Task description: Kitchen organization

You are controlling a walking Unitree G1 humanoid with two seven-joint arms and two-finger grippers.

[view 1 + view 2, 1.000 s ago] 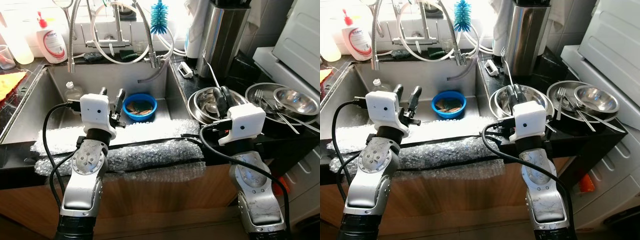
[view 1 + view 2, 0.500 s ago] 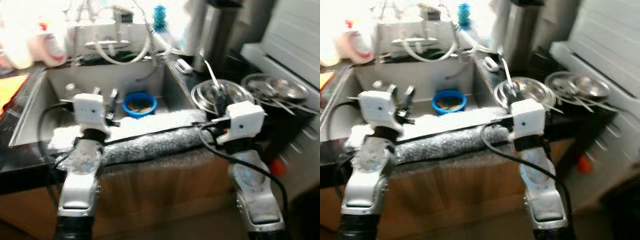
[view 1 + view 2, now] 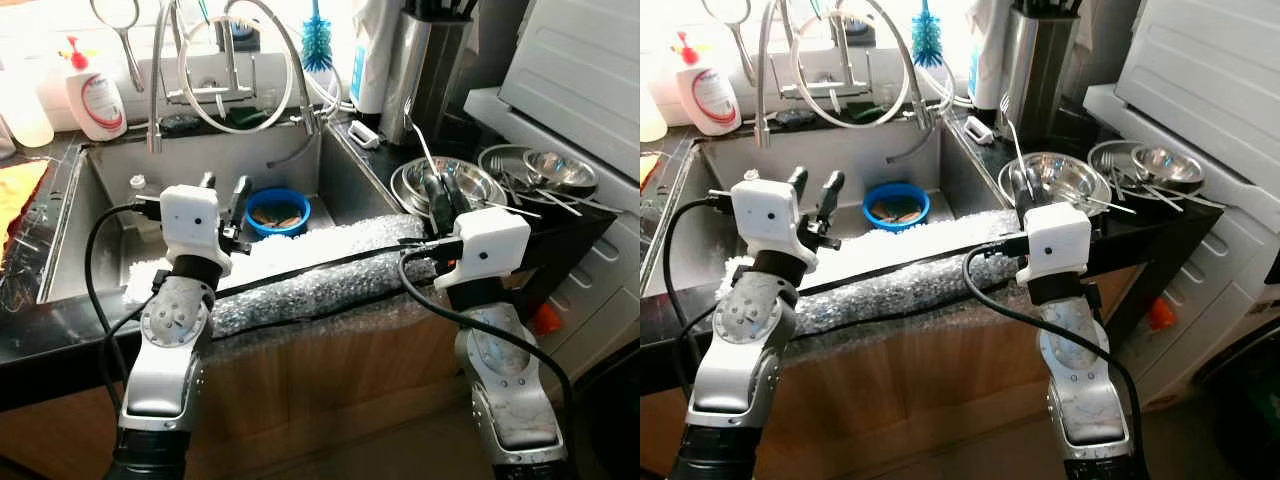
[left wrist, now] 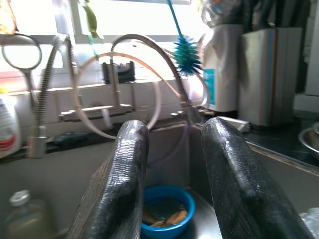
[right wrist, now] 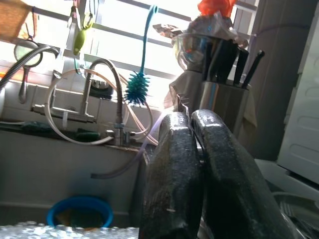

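- Camera has pulled back since a second ago — arms moved along with it.
- left gripper (image 3: 224,193) spread wide over the sink (image 3: 100,215); right gripper (image 3: 440,192) pinched shut on a fork.
- steel bowls (image 3: 448,185) on the counter beside the sink — light, slippery, best grabbed by the rim.

A blue bowl (image 3: 278,211) sits upright in the sink (image 3: 110,230), scraps inside. Steel bowls (image 3: 447,183) with forks (image 3: 512,180) are stacked on the dark surface (image 3: 575,225) beside it.

You're looking at a home kitchen: a steel sink (image 3: 110,190) with a faucet (image 3: 240,60), a soap bottle (image 3: 96,92), a bottle brush (image 3: 317,45), and steel bowls (image 3: 450,182) on the dark tabletop (image 3: 575,225).
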